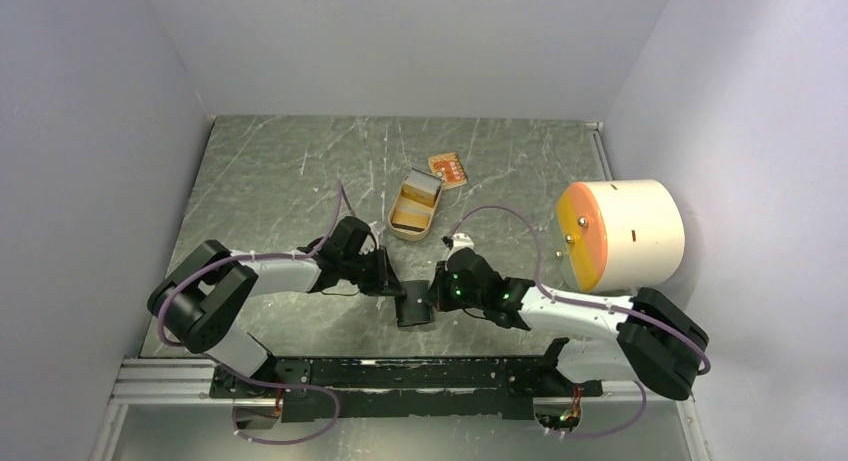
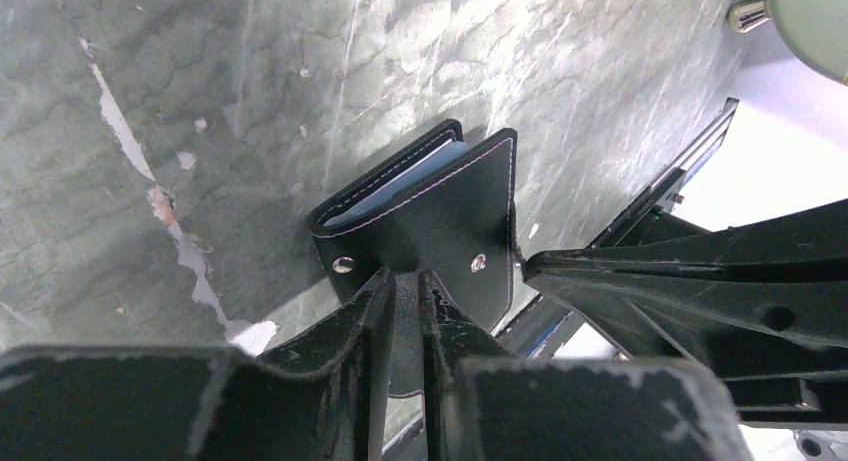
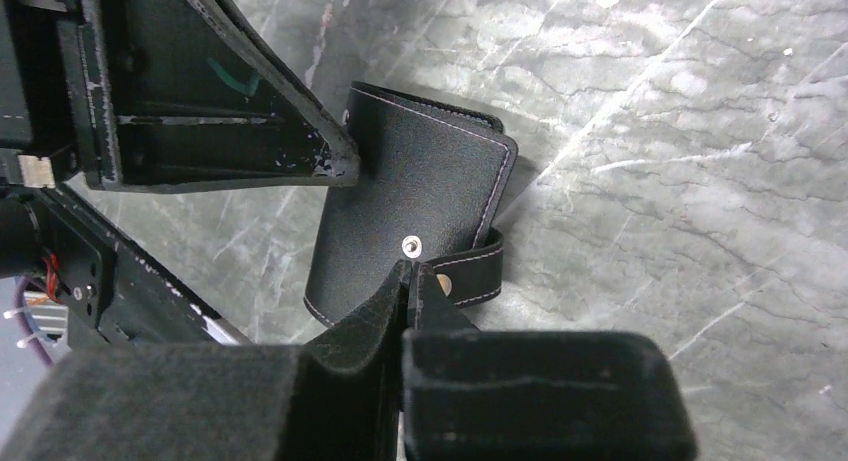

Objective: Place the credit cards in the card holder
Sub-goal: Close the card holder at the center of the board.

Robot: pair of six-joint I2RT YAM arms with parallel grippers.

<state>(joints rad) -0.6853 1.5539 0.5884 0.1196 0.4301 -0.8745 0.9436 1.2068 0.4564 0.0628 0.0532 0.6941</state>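
left hand point(image 2: 405, 281) pinches the card holder point(image 2: 440, 211) by its left side; right hand point(image 3: 410, 271), clenched, has its tips at the snap tab point(image 3: 478, 271). tan-orange credit card point(image 1: 447, 169) lies well beyond the card holder, past the tin point(image 1: 414, 208). opposed pulls could twist the holder loose.

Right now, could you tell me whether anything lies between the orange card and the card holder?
Yes: the open tan tin lies roughly between them, with the orange card just beyond it and the card holder on its near side.
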